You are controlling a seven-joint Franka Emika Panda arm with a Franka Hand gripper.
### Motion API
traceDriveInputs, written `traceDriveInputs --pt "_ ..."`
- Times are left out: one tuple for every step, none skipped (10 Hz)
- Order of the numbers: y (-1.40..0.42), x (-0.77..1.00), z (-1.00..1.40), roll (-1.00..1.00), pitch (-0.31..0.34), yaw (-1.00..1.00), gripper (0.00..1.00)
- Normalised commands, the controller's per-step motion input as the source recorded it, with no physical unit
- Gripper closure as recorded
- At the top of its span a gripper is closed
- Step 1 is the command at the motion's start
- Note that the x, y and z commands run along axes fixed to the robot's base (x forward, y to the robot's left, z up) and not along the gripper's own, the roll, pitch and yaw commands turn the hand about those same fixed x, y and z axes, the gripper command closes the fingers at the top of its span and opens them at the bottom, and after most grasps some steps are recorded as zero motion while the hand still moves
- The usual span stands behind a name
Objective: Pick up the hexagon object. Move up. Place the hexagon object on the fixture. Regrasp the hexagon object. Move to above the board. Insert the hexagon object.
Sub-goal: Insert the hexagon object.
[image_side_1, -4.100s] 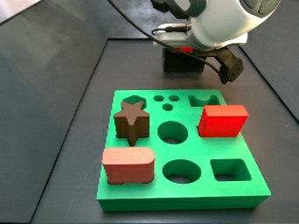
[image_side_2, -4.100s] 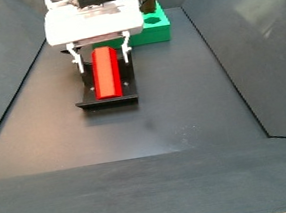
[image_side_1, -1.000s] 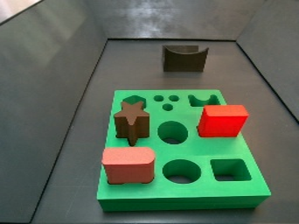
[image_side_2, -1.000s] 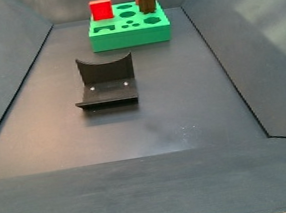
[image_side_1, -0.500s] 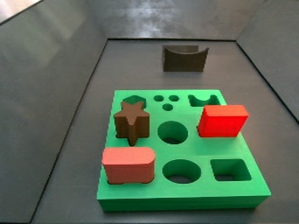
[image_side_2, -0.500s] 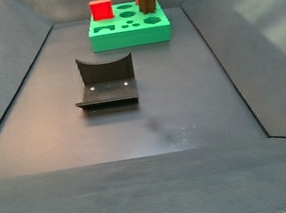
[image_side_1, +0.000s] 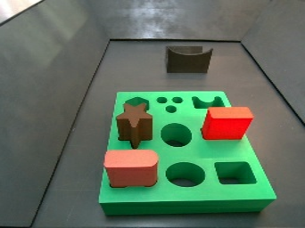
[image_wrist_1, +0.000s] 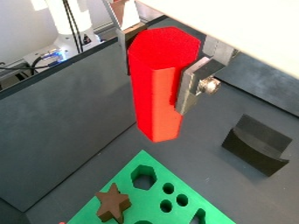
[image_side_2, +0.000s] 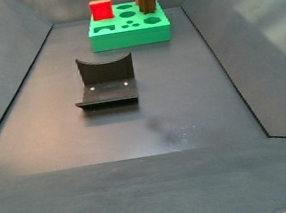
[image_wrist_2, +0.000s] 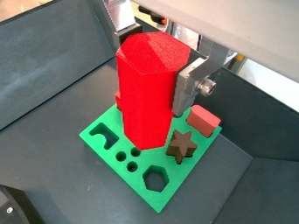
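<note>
In both wrist views the bright red hexagon object (image_wrist_1: pixel 158 87) (image_wrist_2: pixel 149 92) hangs upright, high over the floor, with my gripper (image_wrist_1: pixel 160 80) (image_wrist_2: pixel 152 83) shut on its upper part. One silver finger (image_wrist_1: pixel 193 83) (image_wrist_2: pixel 191 86) presses a flat side; the opposite finger is mostly hidden behind the bar. The green board (image_wrist_1: pixel 149 162) (image_wrist_2: pixel 131 179) lies far below, its hexagon hole (image_wrist_1: pixel 142 179) (image_wrist_2: pixel 158 178) open. The dark fixture (image_wrist_1: pixel 260 142) (image_side_1: pixel 188 59) (image_side_2: pixel 106 81) stands bare. Neither side view shows gripper or hexagon object.
On the board (image_side_1: pixel 220 151) (image_side_2: pixel 131 34) stand a red cube (image_side_1: pixel 227 123), a dark brown star block (image_side_1: pixel 135 122) and a salmon-pink block (image_side_1: pixel 130 168). Dark sloping walls enclose the floor on both sides.
About four seconds ago the gripper was at the fixture with the red bar lying in it. Now the fixture is bare and the arm is out of both side views.
</note>
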Motion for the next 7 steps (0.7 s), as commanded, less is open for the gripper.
traceDriveInputs --pt "0.0 0.03 0.0 0.0 0.0 0.0 1.0" --pt "0.0 0.0 -0.04 -0.02 -0.007 0.0 1.0" --pt "0.0 0.0 -0.12 -0.02 -0.001 0.0 1.0" --pt "0.0 0.0 -0.34 -0.18 -0.014 -0.09 1.0" --pt "0.08 0.0 -0.44 -0.32 -0.014 -0.15 1.0" --pt "0.08 0.0 -0.43 -0.35 -0.039 -0.25 1.0" --pt "0.05 0.0 -0.44 -0.34 -0.034 -0.3 1.0"
